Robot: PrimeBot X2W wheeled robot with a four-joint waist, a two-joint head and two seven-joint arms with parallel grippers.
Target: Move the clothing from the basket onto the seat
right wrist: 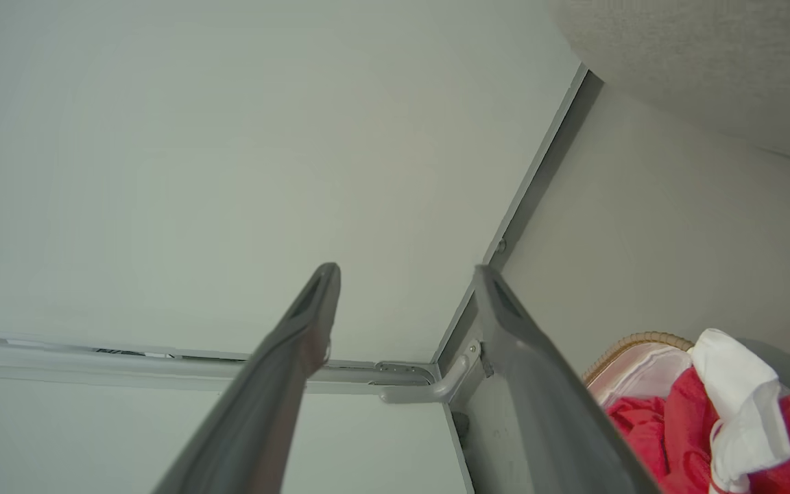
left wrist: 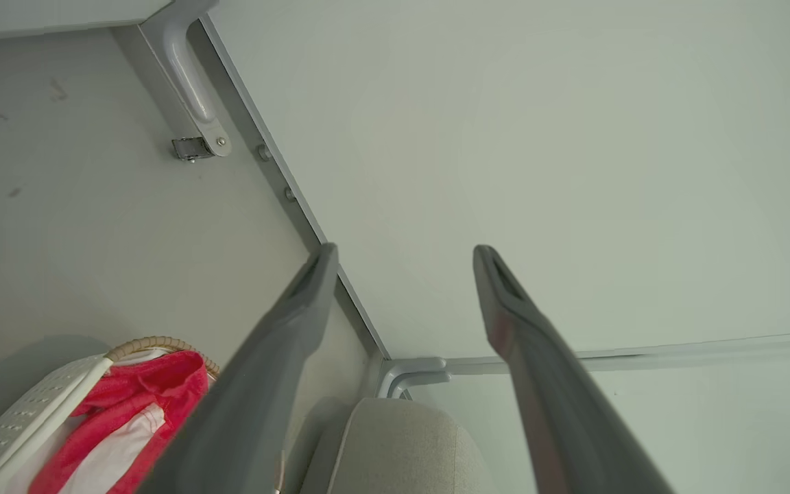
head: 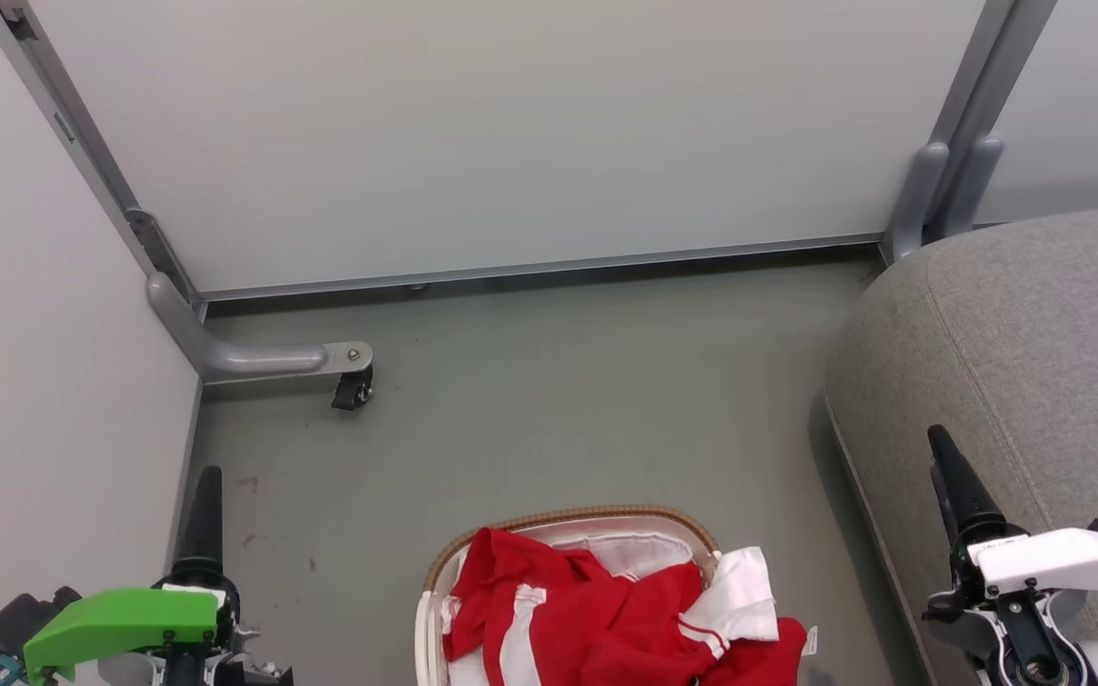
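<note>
Both tools gape empty, left tool (left wrist: 405,254) and right tool (right wrist: 407,274) flanking the heap. Best to lower one straight onto a thick fold of crumpled red clothing (head: 606,619) with white panels, avoiding the white cloth liner (head: 644,551). It fills the near oval white plastic basket (head: 597,515) with brown woven rim, left of the large grey fabric seat (head: 1016,333).

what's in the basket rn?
Red clothing with white panels, heaped in the basket; one white part lies over its right rim. The white liner shows at the back. The basket's floor and anything under the heap are covered.
</note>
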